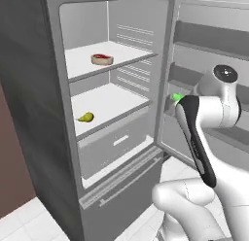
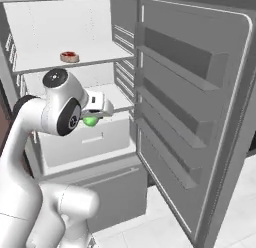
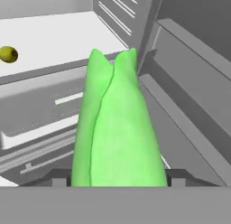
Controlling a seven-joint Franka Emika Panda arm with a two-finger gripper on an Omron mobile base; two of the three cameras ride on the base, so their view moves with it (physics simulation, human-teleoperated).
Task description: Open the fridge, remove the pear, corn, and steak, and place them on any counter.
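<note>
The fridge stands open, its door swung out to the right. On the upper shelf lies the steak. The pear rests on the lower shelf, toward its left. My gripper hangs in front of the open compartment at the height of the lower shelf, shut on the bright green corn. In the hand view the corn points away from the hand toward the shelf edge. The counter is out of view.
A white drawer sits under the lower shelf. Door bins jut from the inside of the door, close on the gripper's right. A brown wall flanks the fridge on the left, above pale floor tiles.
</note>
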